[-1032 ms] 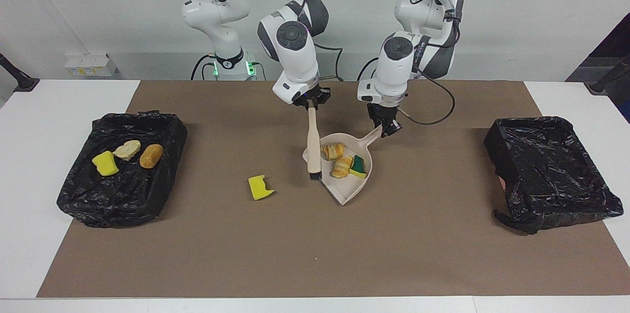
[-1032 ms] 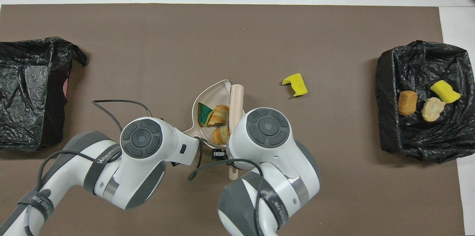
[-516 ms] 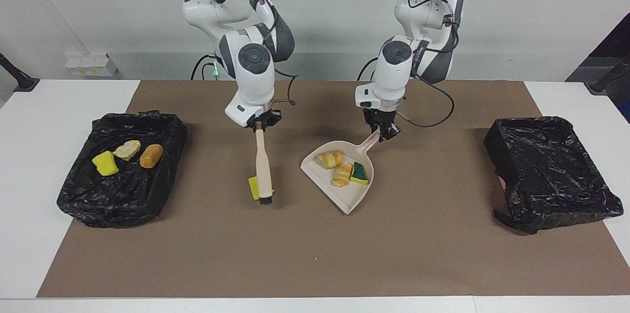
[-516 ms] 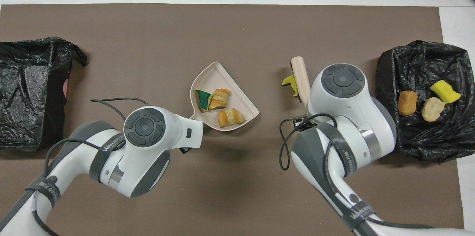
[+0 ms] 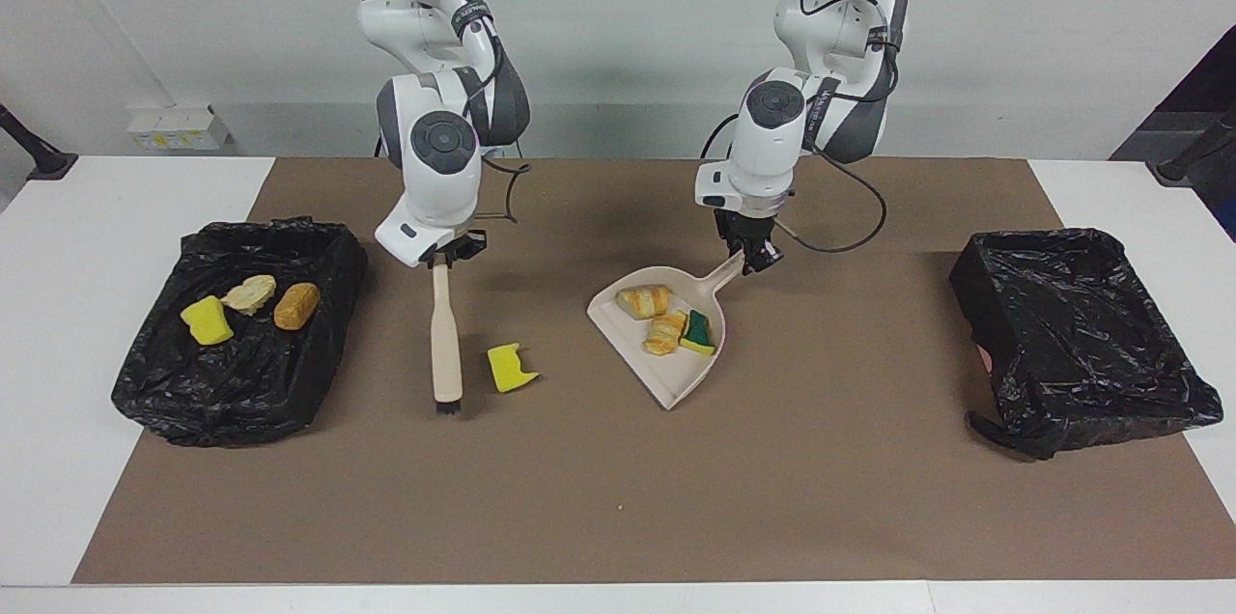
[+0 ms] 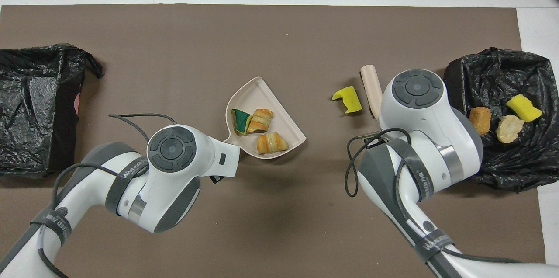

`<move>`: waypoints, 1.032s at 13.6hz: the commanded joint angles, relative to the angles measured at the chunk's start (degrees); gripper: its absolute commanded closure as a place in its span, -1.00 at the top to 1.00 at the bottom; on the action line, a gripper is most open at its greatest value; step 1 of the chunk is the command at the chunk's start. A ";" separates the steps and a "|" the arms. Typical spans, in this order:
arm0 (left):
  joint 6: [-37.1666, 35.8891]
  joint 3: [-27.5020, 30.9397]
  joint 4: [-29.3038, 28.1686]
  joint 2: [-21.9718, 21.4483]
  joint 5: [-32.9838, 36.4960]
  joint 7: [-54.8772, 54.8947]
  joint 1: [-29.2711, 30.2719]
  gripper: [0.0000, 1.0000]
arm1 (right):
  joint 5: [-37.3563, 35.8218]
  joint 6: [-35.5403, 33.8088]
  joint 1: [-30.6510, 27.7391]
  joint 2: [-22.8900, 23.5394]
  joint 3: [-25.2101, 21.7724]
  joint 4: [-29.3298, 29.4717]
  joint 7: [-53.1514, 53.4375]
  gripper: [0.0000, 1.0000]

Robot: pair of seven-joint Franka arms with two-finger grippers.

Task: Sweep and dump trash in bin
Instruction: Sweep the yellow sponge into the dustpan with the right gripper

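My right gripper (image 5: 446, 257) is shut on the top of a beige brush (image 5: 445, 334), which slopes forward with its bristles down at the mat. A loose yellow sponge scrap (image 5: 510, 368) lies just beside the bristles, toward the dustpan. My left gripper (image 5: 751, 259) is shut on the handle of the beige dustpan (image 5: 666, 380). The pan holds two bread chunks (image 5: 643, 300) and a green-backed sponge piece (image 5: 699, 332). In the overhead view the brush (image 6: 370, 88), the scrap (image 6: 348, 99) and the dustpan (image 6: 257, 94) show, while the wrists hide both grippers.
A black-lined bin (image 5: 319, 305) at the right arm's end holds a yellow piece and two bread chunks. Another black-lined bin (image 5: 1081, 334) sits at the left arm's end. A brown mat (image 5: 618, 498) covers the table's middle.
My right gripper carried the brush from the dustpan's mouth across the yellow scrap, to the scrap's side toward the right arm's end. The dustpan turned slightly in my left gripper.
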 commanded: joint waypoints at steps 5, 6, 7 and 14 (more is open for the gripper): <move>-2.40 0.45 0.13 -0.73 -0.31 1.76 -0.59 -1.00 | 5.95 4.72 1.70 4.45 1.17 -0.62 -1.71 -1.00; -2.41 0.45 0.13 -0.73 -0.31 1.76 -0.59 -1.00 | 8.40 5.33 2.66 4.45 1.17 -0.62 -1.71 -1.00; -2.41 0.45 0.04 -0.73 -0.31 1.76 -0.59 -1.00 | 10.86 5.60 4.06 4.54 1.17 -0.36 -1.71 -1.00; -2.32 0.45 0.13 -0.73 -0.31 1.67 -0.59 -1.00 | 25.28 9.38 14.96 4.98 1.17 2.63 0.48 -1.00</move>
